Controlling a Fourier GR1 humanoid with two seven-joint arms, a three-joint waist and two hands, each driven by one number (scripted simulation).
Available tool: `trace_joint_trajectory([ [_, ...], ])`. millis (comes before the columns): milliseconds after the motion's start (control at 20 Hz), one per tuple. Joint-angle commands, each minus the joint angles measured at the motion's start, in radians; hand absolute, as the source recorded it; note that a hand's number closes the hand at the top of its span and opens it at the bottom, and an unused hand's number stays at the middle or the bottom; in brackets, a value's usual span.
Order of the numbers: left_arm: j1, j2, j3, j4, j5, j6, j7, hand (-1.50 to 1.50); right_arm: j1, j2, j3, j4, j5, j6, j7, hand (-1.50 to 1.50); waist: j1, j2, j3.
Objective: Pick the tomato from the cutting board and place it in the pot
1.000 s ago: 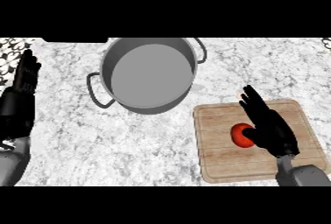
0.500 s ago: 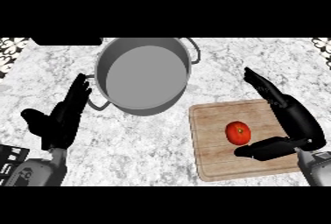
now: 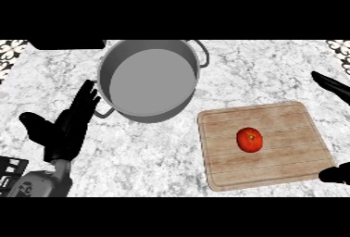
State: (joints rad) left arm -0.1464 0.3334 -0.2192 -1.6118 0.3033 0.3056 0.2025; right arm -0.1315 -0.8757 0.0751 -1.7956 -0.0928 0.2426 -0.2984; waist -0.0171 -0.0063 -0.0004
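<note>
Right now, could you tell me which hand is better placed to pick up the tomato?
The right hand: it shows at the view's right edge beside the wooden cutting board that bears the red tomato. The left hand sits open across the counter, by the grey metal pot.

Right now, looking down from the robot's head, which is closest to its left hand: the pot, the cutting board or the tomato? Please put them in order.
From the left hand, open at the view's left:
1. Pot: just up and right of the fingertips, with its handle beside them.
2. Cutting board: across the counter to the right.
3. Tomato: on the board's middle, past the board's near edge.
</note>
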Motion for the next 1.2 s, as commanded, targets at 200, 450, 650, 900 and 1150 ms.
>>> trace_joint_trajectory([
  [200, -0.035, 0.005, 0.004, -0.084, -0.006, 0.016, 0.114, 0.0, -0.017, -0.21, -0.04, -0.156, -0.031, 0.205, 0.255, -1.5, 0.012, 0.002, -0.001],
  [450, 0.031, 0.004, 0.002, -0.097, -0.02, -0.026, 0.07, 0.0, -0.06, -0.205, -0.011, -0.206, -0.065, 0.262, 0.473, -1.5, 0.02, 0.005, -0.001],
  [650, -0.07, -0.048, -0.007, -0.055, -0.063, 0.012, 0.129, 0.0, -0.162, -0.143, 0.045, -0.111, -0.027, 0.316, 0.539, -1.5, 0.024, 0.008, 0.0],
  [900, -0.03, -0.045, 0.063, 0.0, -0.037, -0.059, 0.044, 0.0, -0.146, -0.051, 0.098, -0.195, 0.03, 0.315, 0.686, -1.5, 0.016, 0.007, 0.0],
  [1150, 0.029, -0.078, 0.015, -0.08, -0.076, -0.04, 0.074, 0.0, -0.169, -0.014, 0.151, -0.069, 0.186, 0.395, 0.614, -1.5, 0.025, 0.007, 0.001],
])
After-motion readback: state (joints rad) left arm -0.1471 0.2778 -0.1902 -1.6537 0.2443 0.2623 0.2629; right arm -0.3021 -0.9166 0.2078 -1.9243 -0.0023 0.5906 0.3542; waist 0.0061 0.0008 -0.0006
